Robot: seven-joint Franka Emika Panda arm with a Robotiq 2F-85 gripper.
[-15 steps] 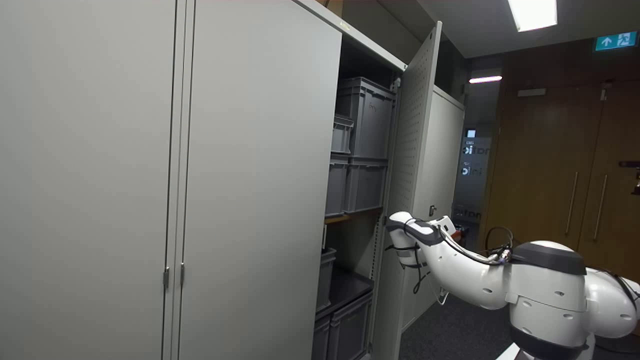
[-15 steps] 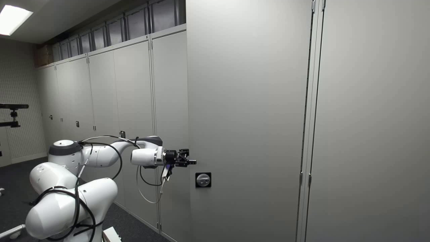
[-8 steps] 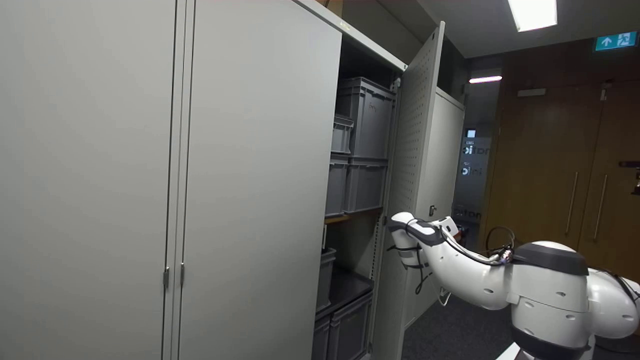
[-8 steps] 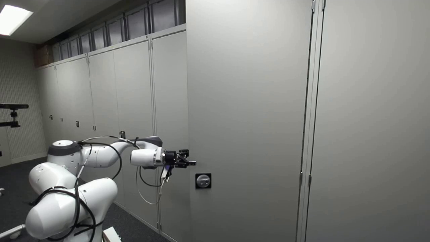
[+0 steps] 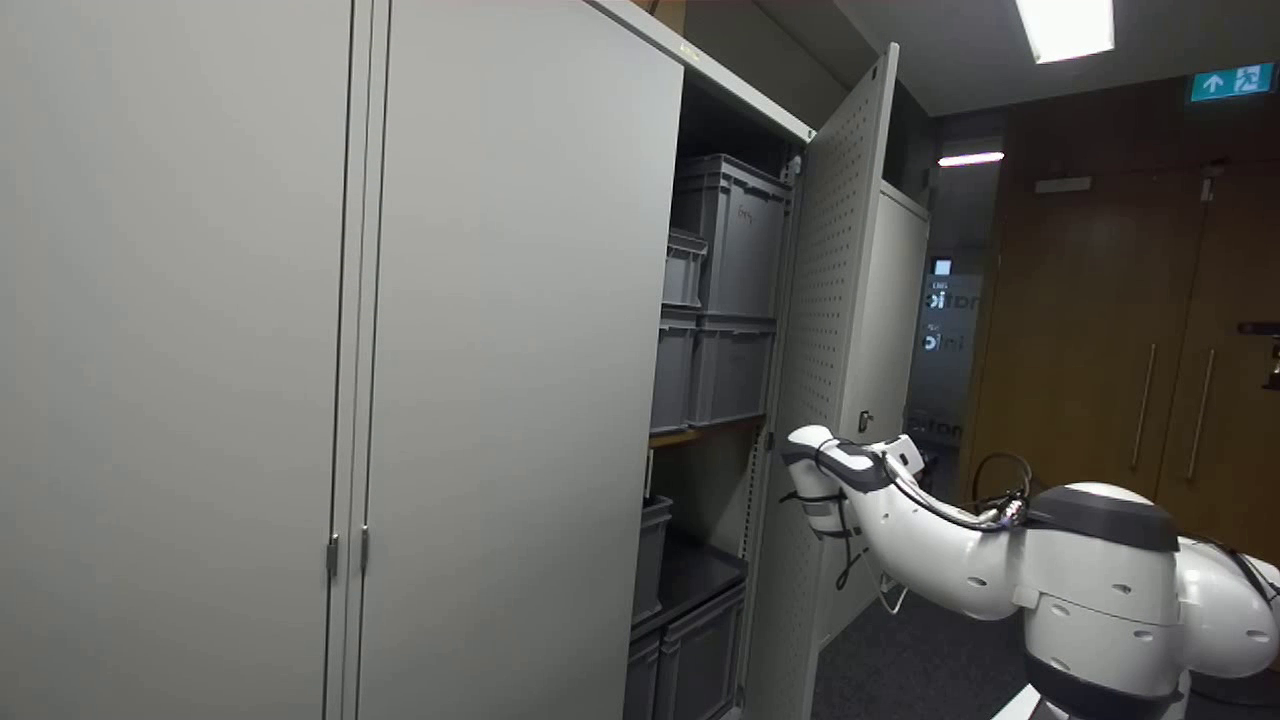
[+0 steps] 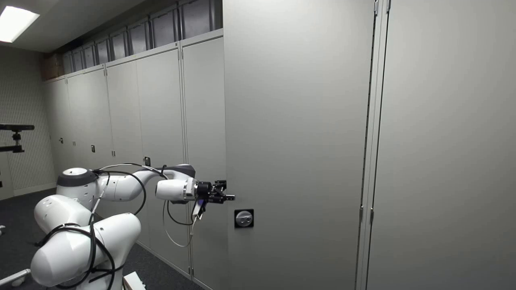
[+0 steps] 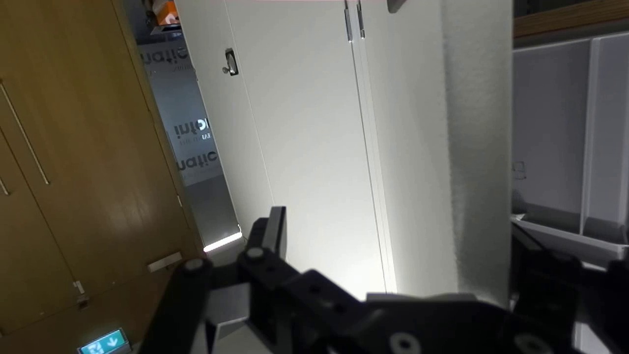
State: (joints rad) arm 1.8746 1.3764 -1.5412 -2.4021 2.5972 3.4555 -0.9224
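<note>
A tall grey cabinet door (image 6: 298,121) stands ajar, with a round lock (image 6: 244,218) near its free edge. My gripper (image 6: 228,190) is open at that edge, above the lock: one finger is on the outer side, the other passes behind the door. In the wrist view the door's edge (image 7: 479,147) rises between the spread jaws of the gripper (image 7: 398,221). It lies close to the right-hand finger, which it partly hides; contact cannot be made out. The left-hand finger (image 7: 276,231) stands well apart from the door. An exterior view shows the perforated inner face (image 5: 830,260).
Grey bins (image 5: 735,240) fill shelves inside the cabinet. Closed cabinet doors (image 6: 161,108) run along the wall behind the arm. Cables (image 6: 177,241) hang below the wrist. A wooden double door (image 5: 1090,330) is at the far end. A camera mount (image 6: 16,137) stands at the side.
The door has swung a little farther outward, its free edge moving away from the cabinet. My arm has shifted slightly along with it, the jaws staying spread around the edge.
</note>
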